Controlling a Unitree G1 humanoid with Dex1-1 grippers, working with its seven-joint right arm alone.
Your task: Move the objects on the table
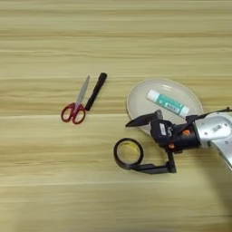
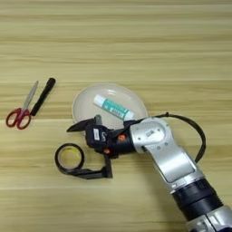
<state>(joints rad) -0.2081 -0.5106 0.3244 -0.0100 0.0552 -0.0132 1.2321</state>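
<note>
Wide wooden table, pale grain striping across. Right gripper spread wide, gripping nothing: lower finger touching the black tape ring, upper over the plate rim. On the plate, white glue stick. Well left, black marker beside red-handled scissors.

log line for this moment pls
right gripper: open, lower finger at tape ring | glue stick: on plate | marker, scissors: table

Bright, even overhead light; soft faint shadows under the table's things, slight overall softness.
</note>
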